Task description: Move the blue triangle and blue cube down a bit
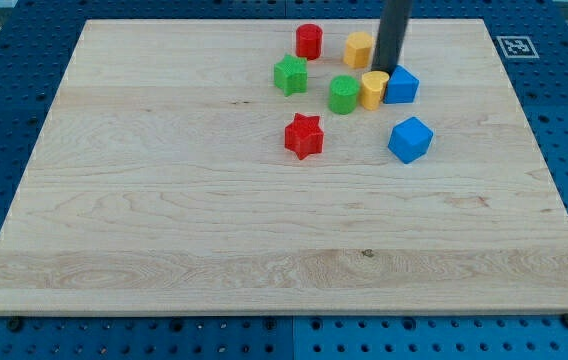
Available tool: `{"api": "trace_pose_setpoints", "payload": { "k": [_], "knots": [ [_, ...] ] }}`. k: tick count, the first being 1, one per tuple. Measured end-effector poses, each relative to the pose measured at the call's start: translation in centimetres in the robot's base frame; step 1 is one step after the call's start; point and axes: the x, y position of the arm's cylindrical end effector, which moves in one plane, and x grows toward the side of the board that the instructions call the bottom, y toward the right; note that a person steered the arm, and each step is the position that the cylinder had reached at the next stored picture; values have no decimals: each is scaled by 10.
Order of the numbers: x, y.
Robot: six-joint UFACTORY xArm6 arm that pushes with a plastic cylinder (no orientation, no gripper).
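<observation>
Nearest, blue plastic cube (410, 139) waits; my tip (388, 70), a bare rod with no end effector to open, sits right beside blue plastic triangle (401, 86) — I'd push straight down, gently.

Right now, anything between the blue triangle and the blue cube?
No. In the camera view, bare board separates the blue triangle from the blue cube below it. My tip sits at the triangle's upper-left edge, beside the yellow block.

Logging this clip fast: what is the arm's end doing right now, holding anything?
My tip: a bare rod, holds nothing; it sits right by the blue triangle, beside the yellow block.
</observation>
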Motion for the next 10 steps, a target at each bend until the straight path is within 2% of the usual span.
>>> {"api": "trace_pose_setpoints", "payload": {
  "k": [2,3,5,6,8,9,10],
  "knots": [
    [77,60],
    [90,61],
    [39,46],
    [40,26],
    [105,24],
    [105,10],
    [85,-18]
  ]
}}
